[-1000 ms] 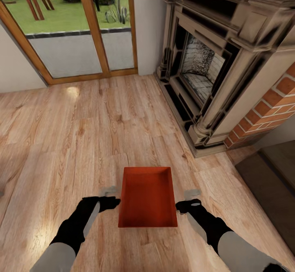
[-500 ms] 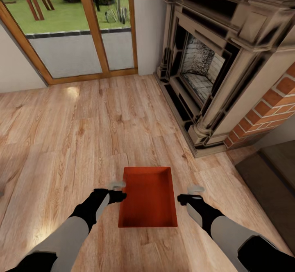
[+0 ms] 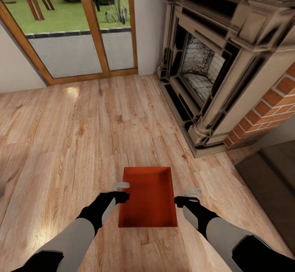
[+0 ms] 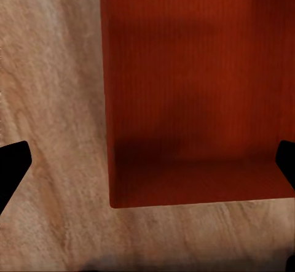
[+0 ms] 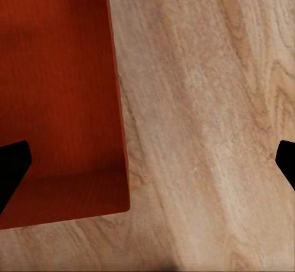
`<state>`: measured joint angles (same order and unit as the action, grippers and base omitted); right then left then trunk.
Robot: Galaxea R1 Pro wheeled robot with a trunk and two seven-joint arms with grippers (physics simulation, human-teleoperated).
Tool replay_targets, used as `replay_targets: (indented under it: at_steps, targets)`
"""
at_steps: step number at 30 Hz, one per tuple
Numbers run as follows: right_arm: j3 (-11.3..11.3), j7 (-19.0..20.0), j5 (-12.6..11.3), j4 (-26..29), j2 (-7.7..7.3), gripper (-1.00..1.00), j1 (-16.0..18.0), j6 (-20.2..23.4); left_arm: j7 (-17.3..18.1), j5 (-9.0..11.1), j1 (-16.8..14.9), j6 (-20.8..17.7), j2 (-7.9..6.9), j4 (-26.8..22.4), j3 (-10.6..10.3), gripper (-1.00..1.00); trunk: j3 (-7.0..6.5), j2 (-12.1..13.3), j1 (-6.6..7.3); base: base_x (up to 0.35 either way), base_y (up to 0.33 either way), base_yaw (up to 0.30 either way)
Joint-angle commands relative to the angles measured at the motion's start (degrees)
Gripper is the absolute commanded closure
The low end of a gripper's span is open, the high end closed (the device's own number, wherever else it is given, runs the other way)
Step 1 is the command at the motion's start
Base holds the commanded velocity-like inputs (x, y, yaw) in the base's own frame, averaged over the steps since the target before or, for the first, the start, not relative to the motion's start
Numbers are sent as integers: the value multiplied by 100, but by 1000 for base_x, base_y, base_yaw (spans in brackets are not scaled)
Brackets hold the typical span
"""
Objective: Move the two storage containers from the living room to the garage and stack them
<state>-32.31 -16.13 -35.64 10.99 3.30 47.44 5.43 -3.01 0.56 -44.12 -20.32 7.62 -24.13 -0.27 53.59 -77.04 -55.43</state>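
1. One orange-red storage bin (image 3: pixel 148 198) resting open side up on the light wood-plank floor (image 3: pixel 82 141) of the living room, at about 6 o'clock in the head view.
2. Fireplace (image 3: pixel 205 71) up at 2 o'clock, glass garden door (image 3: pixel 73 30) at 11 o'clock; both well apart from the bin.
3. Left pincer (image 3: pixel 121 193) just at the bin's left long wall, around 9 o'clock from the bin's middle; right pincer (image 3: pixel 186 197) just beside the right long wall, around 3 o'clock.
4. Both pincers spread wide: in each wrist view, dark fingertips (image 4: pixel 13 161) sitting far apart at the frame edges, with a bin wall running between them.
5. Nothing pinched yet; contact with the walls hard to tell.
6. Likely reason for the mirrored placement: a thin-walled, wide bin lifts more steadily with one grip on each long side.
7. Judged stage: early, the lift still to come, then the trip to the garage.
8. Risk: thin wall slipping or flexing if a pincer closes off-centre.
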Motion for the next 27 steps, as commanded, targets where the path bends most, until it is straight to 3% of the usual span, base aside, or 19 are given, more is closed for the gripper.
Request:
replay_targets:
  at_steps: [1, 12, 17, 27]
  targets:
    - [-45, -40, -26, -7, 0, -100, 2, 38, -24, -13, 0, -36, 11, -15, -8, -100, 3, -2, 0, 0, 0, 0]
    - [-95, -20, 28, -81, -7, -100, 2, 158, -96, -62, 0, -27, -6, -21, -35, -100, 3, -2, 0, 0, 0, 0]
    - [-86, -166, 0, -70, -5, -100, 2, 454, -96, -58, 0, -33, -14, -19, -46, -100, 3, -2, 0, 0, 0, 0]
    - [-83, -214, -4, -59, -8, -100, 2, 471, -78, -56, 0, -69, 0, -13, -29, -100, 7, -2, 0, 0, 0, 0]
